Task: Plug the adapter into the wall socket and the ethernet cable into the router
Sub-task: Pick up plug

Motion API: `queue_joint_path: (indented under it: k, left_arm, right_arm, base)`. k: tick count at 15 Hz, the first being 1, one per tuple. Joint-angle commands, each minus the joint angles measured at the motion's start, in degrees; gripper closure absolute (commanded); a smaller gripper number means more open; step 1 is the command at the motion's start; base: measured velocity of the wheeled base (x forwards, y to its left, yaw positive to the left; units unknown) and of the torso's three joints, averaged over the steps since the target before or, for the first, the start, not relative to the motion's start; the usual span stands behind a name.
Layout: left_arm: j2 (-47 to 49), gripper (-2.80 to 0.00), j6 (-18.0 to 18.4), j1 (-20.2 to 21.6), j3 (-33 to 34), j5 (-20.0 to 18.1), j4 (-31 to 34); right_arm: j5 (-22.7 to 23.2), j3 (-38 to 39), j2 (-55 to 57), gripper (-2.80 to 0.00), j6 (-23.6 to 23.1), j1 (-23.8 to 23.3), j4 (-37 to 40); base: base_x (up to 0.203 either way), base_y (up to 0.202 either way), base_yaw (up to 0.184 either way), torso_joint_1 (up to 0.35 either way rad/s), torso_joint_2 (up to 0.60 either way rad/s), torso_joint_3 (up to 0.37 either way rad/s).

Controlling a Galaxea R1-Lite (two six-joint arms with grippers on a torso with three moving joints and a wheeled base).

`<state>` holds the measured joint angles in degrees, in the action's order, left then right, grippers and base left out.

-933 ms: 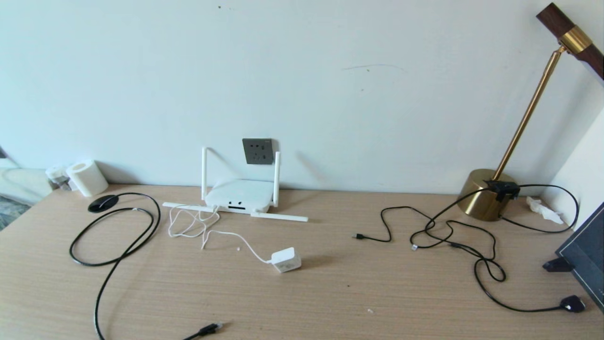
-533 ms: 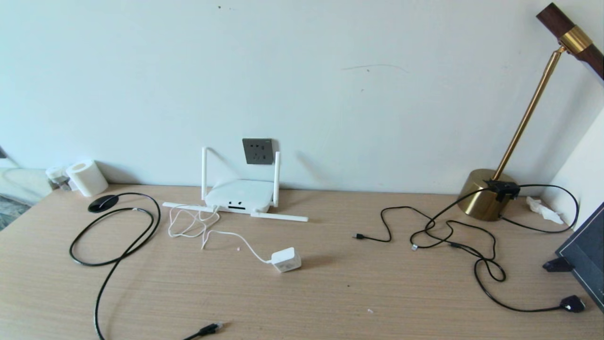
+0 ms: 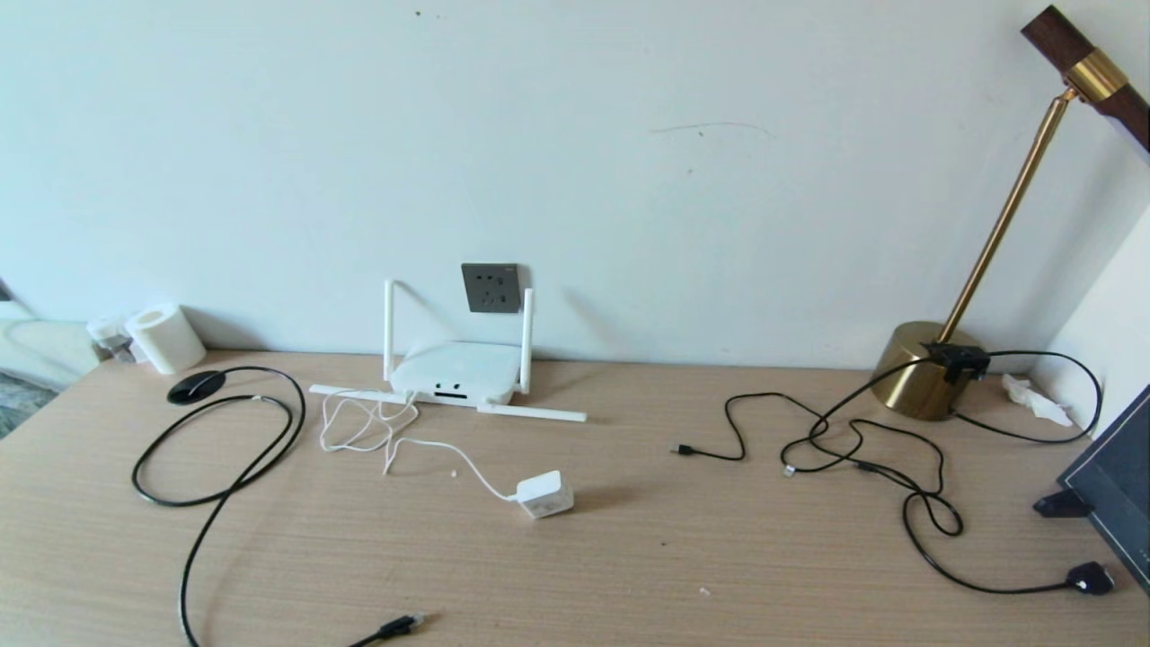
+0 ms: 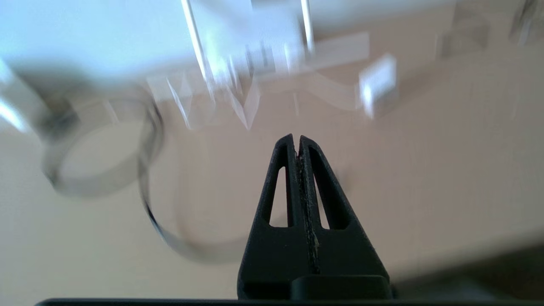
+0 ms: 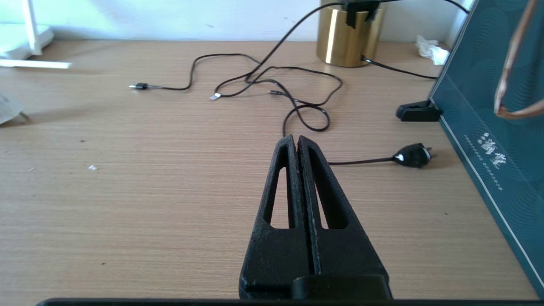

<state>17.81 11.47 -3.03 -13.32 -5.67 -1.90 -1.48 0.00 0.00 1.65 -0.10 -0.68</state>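
Observation:
The white cube adapter [image 3: 544, 494] lies on the desk in front of the router [image 3: 458, 370], its thin white cord looping back to it. The dark grey wall socket [image 3: 491, 288] sits on the wall just above the router. The thick black ethernet cable [image 3: 216, 431] loops at the left, and its plug [image 3: 402, 624] lies by the desk's front edge. Neither arm shows in the head view. My left gripper [image 4: 296, 138] is shut and empty above the desk, facing the router and the adapter [image 4: 378, 81]. My right gripper [image 5: 296, 138] is shut and empty over bare desk.
Thin black cables [image 3: 853, 445] tangle at the right, one ending in a black plug [image 3: 1089, 578]. A brass lamp [image 3: 925, 370] stands at the back right, a dark teal bag [image 5: 493, 123] at the right edge. A white roll [image 3: 166, 338] sits at the back left.
Nothing has moved in the head view; the desk's objects lie as before.

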Motion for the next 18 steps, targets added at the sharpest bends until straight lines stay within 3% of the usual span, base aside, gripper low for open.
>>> queue_joint_path:
  k: [1, 3, 6, 8, 10, 12, 14, 18]
  left_arm:
    - [16.63, 0.00, 0.83, -1.24, -15.63, -0.84, 0.05]
    - [31.45, 0.00, 1.48, -1.81, -25.11, -3.07, 0.31]
    - [49.49, 0.00, 2.81, -2.44, -32.98, -5.62, -2.36]
    - [57.71, 0.00, 6.34, -3.06, -33.55, -6.56, -8.91]
    - [62.57, 0.00, 13.81, -4.56, -29.90, -7.91, -18.04]
    - [67.00, 0.00, 20.00, -6.47, -28.85, -11.85, -19.75]
    - [70.34, 0.00, 23.75, -7.90, -26.62, -15.83, -20.28]
    - [76.53, 0.00, 26.78, -8.91, -27.26, -20.70, -19.73]
  right_arm:
    - [-0.02, 0.00, 0.00, 0.00, 0.02, 0.01, -0.02]
    - [-0.02, 0.00, 0.00, 0.00, 0.02, 0.01, -0.02]
    - [-0.02, 0.00, 0.00, 0.00, 0.02, 0.01, -0.02]
    - [-0.02, 0.00, 0.00, 0.00, 0.02, 0.01, -0.02]
    - [-0.02, 0.00, 0.00, 0.00, 0.02, 0.01, -0.02]
    - [-0.02, 0.00, 0.00, 0.00, 0.02, 0.01, -0.02]
    - [-0.02, 0.00, 0.00, 0.00, 0.02, 0.01, -0.02]
    - [-0.02, 0.00, 0.00, 0.00, 0.02, 0.01, -0.02]
  base:
    - [0.000, 0.000, 0.000, 0.000, 0.00, 0.000]
    - [0.000, 0.000, 0.000, 0.000, 0.00, 0.000]
    - [0.000, 0.000, 0.000, 0.000, 0.00, 0.000]
    - [0.000, 0.000, 0.000, 0.000, 0.00, 0.000]
    - [0.000, 0.000, 0.000, 0.000, 0.00, 0.000]
    - [0.000, 0.000, 0.000, 0.000, 0.00, 0.000]
    - [0.000, 0.000, 0.000, 0.000, 0.00, 0.000]
    - [0.000, 0.000, 0.000, 0.000, 0.00, 0.000]
